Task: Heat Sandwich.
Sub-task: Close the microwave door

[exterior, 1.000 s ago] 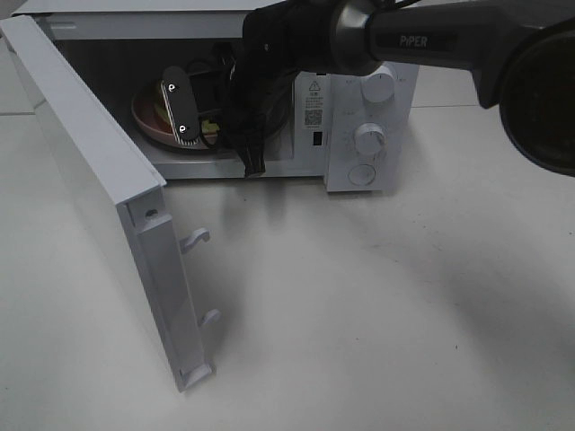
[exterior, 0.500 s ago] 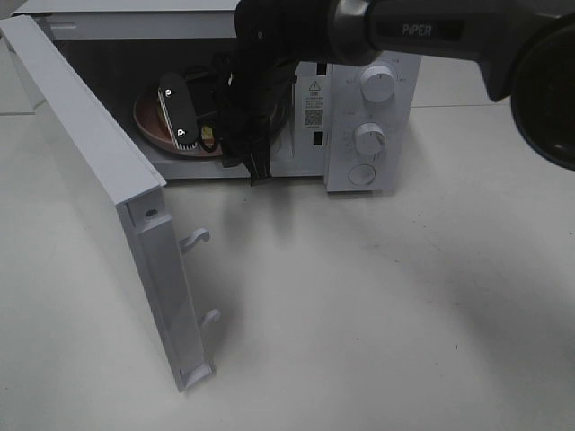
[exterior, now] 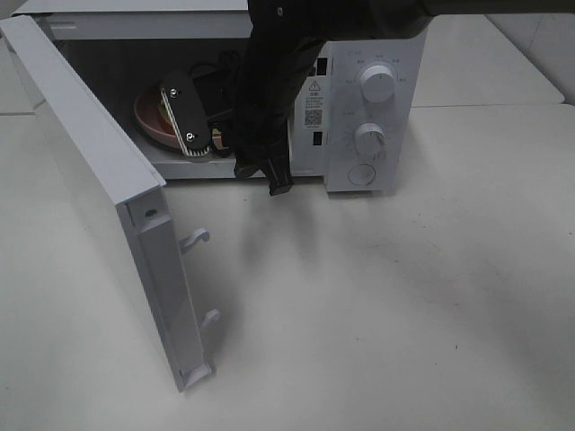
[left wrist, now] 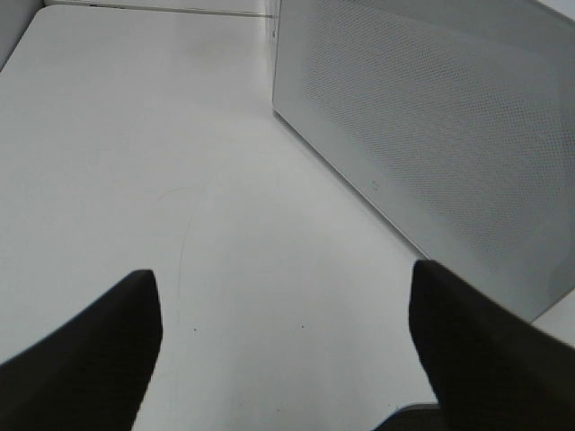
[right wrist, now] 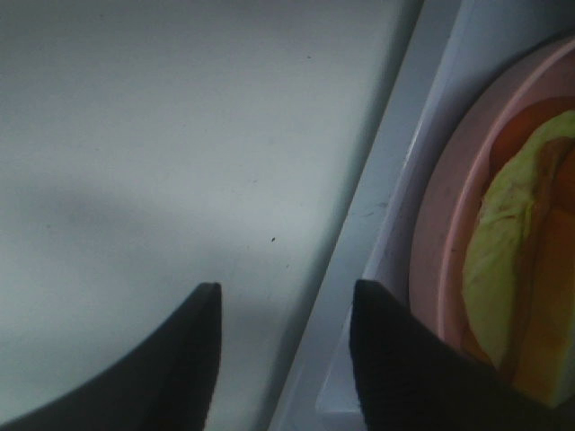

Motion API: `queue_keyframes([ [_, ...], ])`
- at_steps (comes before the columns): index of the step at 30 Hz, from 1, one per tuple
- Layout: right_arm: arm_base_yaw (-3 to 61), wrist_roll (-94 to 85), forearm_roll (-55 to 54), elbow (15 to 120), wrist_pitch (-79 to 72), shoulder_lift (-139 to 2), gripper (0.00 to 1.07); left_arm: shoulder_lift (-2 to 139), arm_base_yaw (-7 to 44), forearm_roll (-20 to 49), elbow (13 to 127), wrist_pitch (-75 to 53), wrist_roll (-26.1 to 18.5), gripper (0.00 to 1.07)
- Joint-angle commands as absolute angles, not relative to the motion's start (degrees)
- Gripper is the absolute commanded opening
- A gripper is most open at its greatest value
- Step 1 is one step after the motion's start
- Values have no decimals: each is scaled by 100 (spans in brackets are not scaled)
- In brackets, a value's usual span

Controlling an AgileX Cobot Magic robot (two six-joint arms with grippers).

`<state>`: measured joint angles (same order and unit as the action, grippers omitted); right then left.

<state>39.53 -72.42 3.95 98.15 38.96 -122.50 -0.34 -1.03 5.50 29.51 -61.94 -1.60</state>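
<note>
- The sandwich [right wrist: 517, 296] sits on the plate [right wrist: 440, 260] inside the microwave [exterior: 395, 112].
- The right gripper [right wrist: 285, 301] and the left gripper [left wrist: 286, 278] are spread apart and hold nothing.
- Left to do: shut the door [exterior: 81, 135] and start the heat.

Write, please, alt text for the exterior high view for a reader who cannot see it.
A white microwave stands on a pale table with its door swung wide open; a black robot arm reaches down to the cavity mouth. Its tool, jaws apart, hangs in front of a pink plate inside.
</note>
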Motion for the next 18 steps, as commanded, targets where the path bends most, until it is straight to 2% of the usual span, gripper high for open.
queue_keyframes([
  [1, 4039, -7311, 493, 9494, 3867, -11912, 47, -57, -109, 567, 2945, -6119, -126, 73],
  [11, 4154, -7277, 556, 8669, 3856, -11276, 47, -57, -109, 567, 2945, -6119, -126, 73],
  [18, 4154, -6721, 584, 7718, 3845, -10577, 47, -57, -109, 567, 2945, -6119, -126, 73],
])
